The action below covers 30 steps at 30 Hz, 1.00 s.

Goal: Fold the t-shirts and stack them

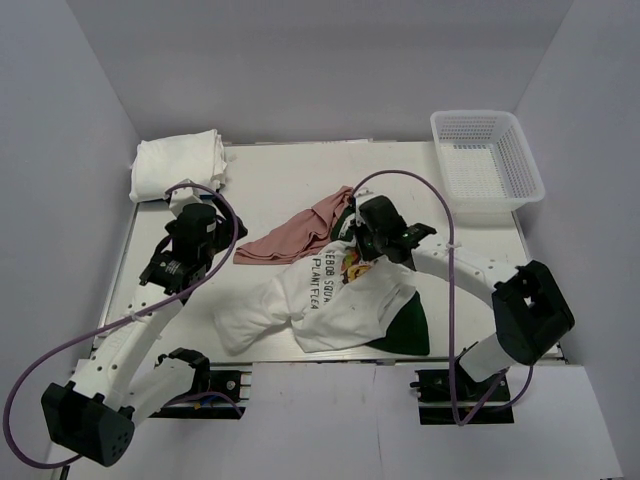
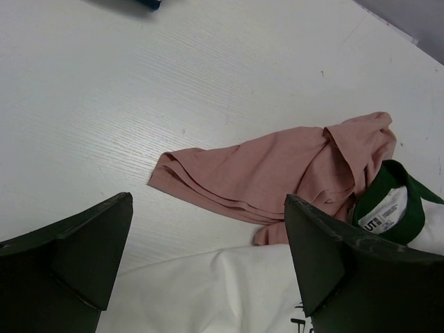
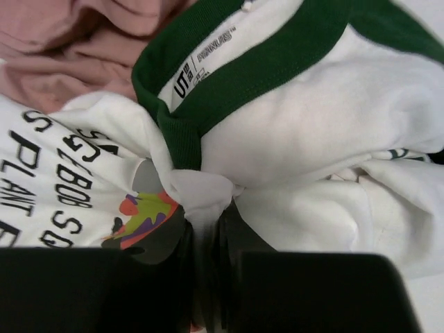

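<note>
Pinching a bunched fold of the soft white printed shirt, just below its ribbed dark green collar, with the right claw, jaws closed tight on cloth. Holding the left claw spread wide, its 2 black fingers gripping nothing, near the rumpled pink shirt that lies touching the printed one mid-table. Sharing the smooth white table: a neatly folded white stack far left, a mesh plastic basket far right, plain pale walls around.

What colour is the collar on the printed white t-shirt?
Dark green collar on the printed white t-shirt; the right wrist view shows it best.
</note>
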Motion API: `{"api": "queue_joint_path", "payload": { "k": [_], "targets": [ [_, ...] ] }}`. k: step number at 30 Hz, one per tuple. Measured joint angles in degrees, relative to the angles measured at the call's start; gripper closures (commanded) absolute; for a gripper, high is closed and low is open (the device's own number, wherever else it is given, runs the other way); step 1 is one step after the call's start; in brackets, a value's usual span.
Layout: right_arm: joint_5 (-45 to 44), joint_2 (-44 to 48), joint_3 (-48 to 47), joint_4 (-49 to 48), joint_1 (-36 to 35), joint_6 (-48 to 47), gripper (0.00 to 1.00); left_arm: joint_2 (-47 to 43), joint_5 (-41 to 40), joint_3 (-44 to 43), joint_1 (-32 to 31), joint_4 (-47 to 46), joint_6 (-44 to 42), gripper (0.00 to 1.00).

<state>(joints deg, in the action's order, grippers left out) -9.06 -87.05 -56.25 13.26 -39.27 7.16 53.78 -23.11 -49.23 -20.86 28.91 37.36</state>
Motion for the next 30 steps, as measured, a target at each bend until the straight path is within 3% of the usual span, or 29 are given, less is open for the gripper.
{"api": "queue_joint_path", "payload": {
  "k": [8,15,20,26,30],
  "targets": [
    [-4.3,8.0,-9.1,1.4,0.3,0.9,1.00,0.2,0.0,0.0,0.0,0.5,0.1,0.00],
    [-10.2,9.3,-27.7,0.3,3.3,-2.1,1.00,-0.3,-0.1,0.1,0.0,0.6,0.1,0.00],
    [-14.6,5.8,-40.9,0.1,5.7,-6.4,1.00,-0.3,-0.7,0.1,0.0,1.0,0.1,0.00],
    [-22.9,-6.1,-62.9,-0.1,10.2,-14.7,1.00,-0.3,-1.7,0.1,0.0,1.4,0.2,0.00],
    [-29.4,-10.3,-67.7,-9.6,13.1,-24.6,1.00,-0.3,-2.9,0.1,0.0,2.2,0.4,0.00]
  ]
}}
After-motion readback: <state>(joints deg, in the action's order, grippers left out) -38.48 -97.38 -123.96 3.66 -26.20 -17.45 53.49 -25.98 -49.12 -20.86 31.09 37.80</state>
